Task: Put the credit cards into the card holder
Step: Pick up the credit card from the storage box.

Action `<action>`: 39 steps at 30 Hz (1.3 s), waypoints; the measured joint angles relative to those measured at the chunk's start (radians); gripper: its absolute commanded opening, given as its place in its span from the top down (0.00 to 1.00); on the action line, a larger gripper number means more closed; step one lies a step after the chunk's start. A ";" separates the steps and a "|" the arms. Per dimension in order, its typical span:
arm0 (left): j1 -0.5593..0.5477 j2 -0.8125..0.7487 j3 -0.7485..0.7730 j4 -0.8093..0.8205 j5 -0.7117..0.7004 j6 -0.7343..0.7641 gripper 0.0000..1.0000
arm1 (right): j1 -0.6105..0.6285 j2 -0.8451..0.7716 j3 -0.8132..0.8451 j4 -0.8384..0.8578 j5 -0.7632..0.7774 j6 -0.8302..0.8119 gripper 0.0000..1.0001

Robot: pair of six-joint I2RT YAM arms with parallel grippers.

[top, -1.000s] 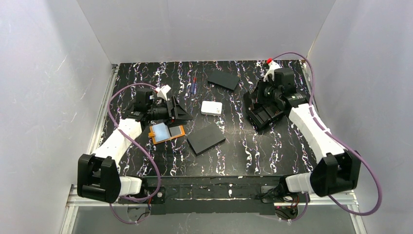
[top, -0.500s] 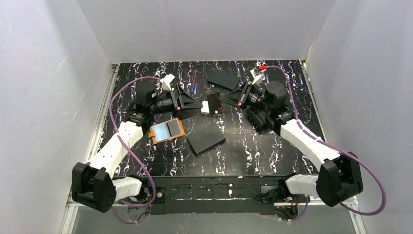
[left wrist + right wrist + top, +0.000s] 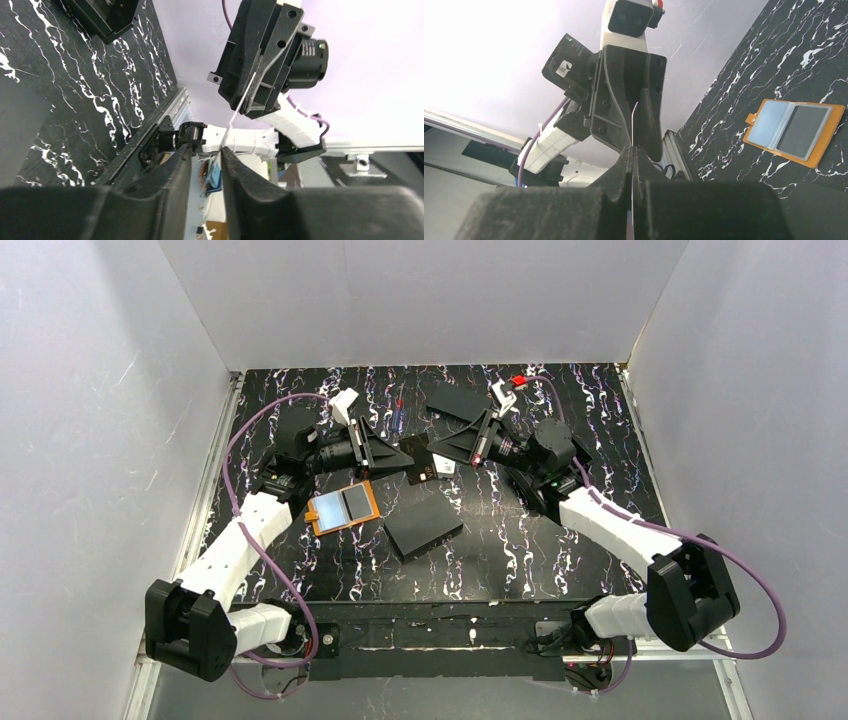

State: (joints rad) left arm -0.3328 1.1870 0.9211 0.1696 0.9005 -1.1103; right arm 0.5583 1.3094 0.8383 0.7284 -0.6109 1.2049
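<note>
- While the card holder lies open on the surface exactly where it lay a second ago, orange rim up with one pale panel and one darker panel showing, both arms have closed in above and to the right of it.
- Since a second ago the left claw has swung from beside the holder toward the middle. Its two fingers stand apart with a clear gap between them.
- A second ago the credit card was already in the right claw. Now it is just past the left claw's tips.
- Back then the right claw was farther to the right. It has since reached across to face the left claw, and its fingers are pinched tight on the card.
- A flat black rectangle rests near the holder and another rests at the far edge, both unmoved.
- Both wrist cameras show the card only as a thin edge-on line.
- That line runs into the gap of the left claw, but I cannot tell whether it touches either finger.
- From above, the card's face looks dark and the claws partly cover it.
</note>
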 measured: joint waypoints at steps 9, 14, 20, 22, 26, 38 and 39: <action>-0.002 -0.059 -0.027 0.056 0.083 0.116 1.00 | 0.053 0.044 0.069 -0.165 -0.036 -0.074 0.35; 0.000 -0.129 -0.027 0.063 0.119 0.198 1.00 | 0.119 0.025 0.092 -0.193 -0.053 -0.143 0.15; 0.026 -0.171 -0.027 0.070 0.131 0.216 1.00 | 0.130 -0.062 0.056 -0.149 -0.051 -0.179 0.29; 0.037 -0.169 -0.027 0.069 0.128 0.213 1.00 | 0.129 -0.072 0.047 -0.136 -0.054 -0.190 0.46; 0.050 -0.169 -0.027 0.069 0.129 0.209 1.00 | 0.129 -0.072 0.046 -0.118 -0.068 -0.189 0.56; 0.062 -0.175 -0.027 0.069 0.148 0.202 0.90 | 0.145 -0.017 0.031 0.008 -0.089 -0.135 0.99; 0.069 -0.178 -0.027 0.063 0.149 0.203 0.79 | 0.148 -0.010 0.031 0.011 -0.084 -0.131 0.99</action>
State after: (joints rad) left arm -0.2642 1.0092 0.8940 0.2325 1.0492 -0.9077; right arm 0.7067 1.2991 0.8692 0.7399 -0.6945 1.0737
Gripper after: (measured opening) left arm 0.016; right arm 0.046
